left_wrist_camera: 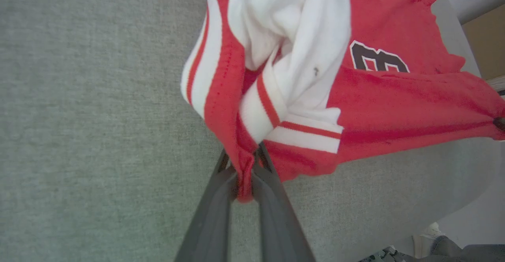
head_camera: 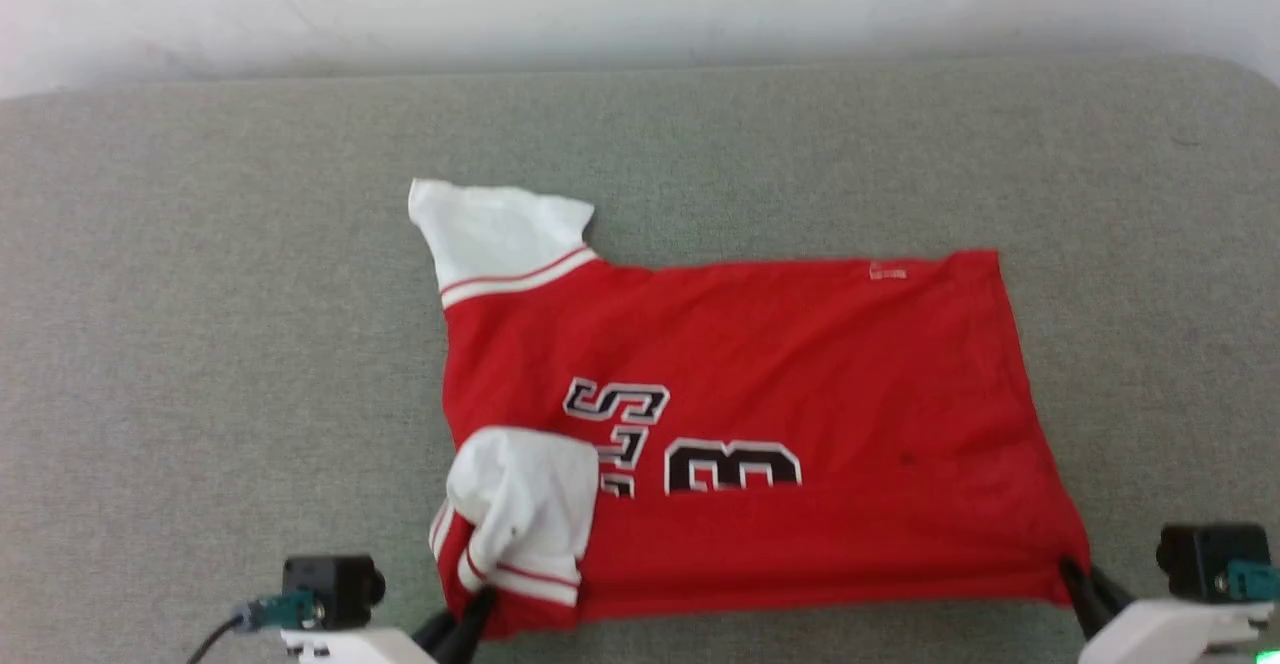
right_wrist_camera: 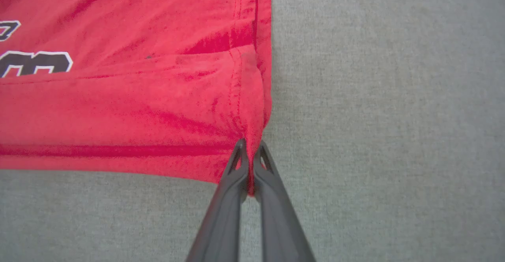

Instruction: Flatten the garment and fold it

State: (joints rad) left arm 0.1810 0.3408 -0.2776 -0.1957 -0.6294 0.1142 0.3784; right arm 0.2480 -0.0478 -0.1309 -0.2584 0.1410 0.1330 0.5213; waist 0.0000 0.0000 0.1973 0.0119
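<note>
Worktop (head_camera: 200, 344): grey cloth surface, lying under the garment and showing on all sides of it.
Garment (head_camera: 760, 364): red shirt spread sideways, black print facing up.
Far sleeve (head_camera: 495, 229): white, sticking out from the garment's far left corner.
Near sleeve (head_camera: 525, 509): white, bunched over the garment's near left corner.
Left end effector (left_wrist_camera: 242, 153): clamped on the garment's near left corner.
Right end effector (right_wrist_camera: 251, 145): pinching the garment's near right corner.

Both arms come in low from the near side. The left gripper (head_camera: 478, 609) has its two dark fingers pressed together, pinching a fold at the near left corner of the garment (head_camera: 800, 374) and angled far and rightward. The right gripper (head_camera: 1075, 579) is clamped tight on the near right corner, its fingers angled far and leftward.
</note>
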